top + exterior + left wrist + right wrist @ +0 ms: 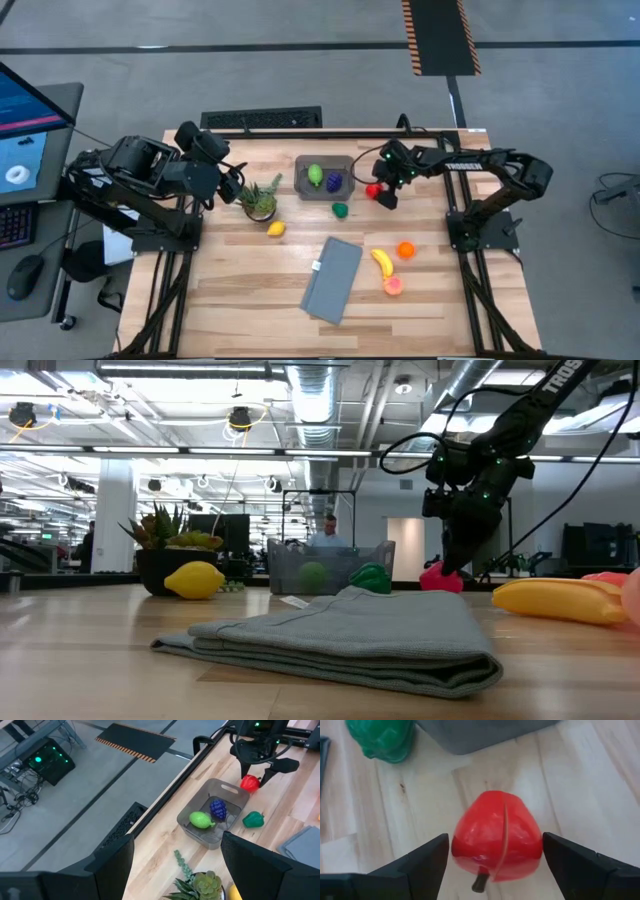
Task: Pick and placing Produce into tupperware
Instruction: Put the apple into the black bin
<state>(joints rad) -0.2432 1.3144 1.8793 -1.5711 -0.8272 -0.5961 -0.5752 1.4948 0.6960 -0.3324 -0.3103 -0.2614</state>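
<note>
My right gripper [495, 851] is open and low over the table, just right of the tupperware [300, 180]. One finger stands on each side of a red toy fruit [495, 837] that rests on the wood. The smoky-grey tub holds a light green piece [315, 176] and a purple piece [334, 182]. A dark green piece [340, 209], a yellow lemon [276, 229], a banana [381, 261], an orange piece [405, 249] and a pink piece [393, 286] lie on the table. My left gripper [232, 185] is open and waits above the table's left part, near the plant. My right gripper comes at the red fruit [470, 832] from above, pointing down, with its fingers [427, 857] close on either side. The fruit sits on the table. I cannot tell whether the fingers touch it.
A spiky potted plant [258, 198] stands left of the tub, close to my left gripper. A folded grey-blue cloth [332, 280] lies toward the near edge, left of the banana. The tub sits near the table's far edge. Bare wood shows at the near left.
</note>
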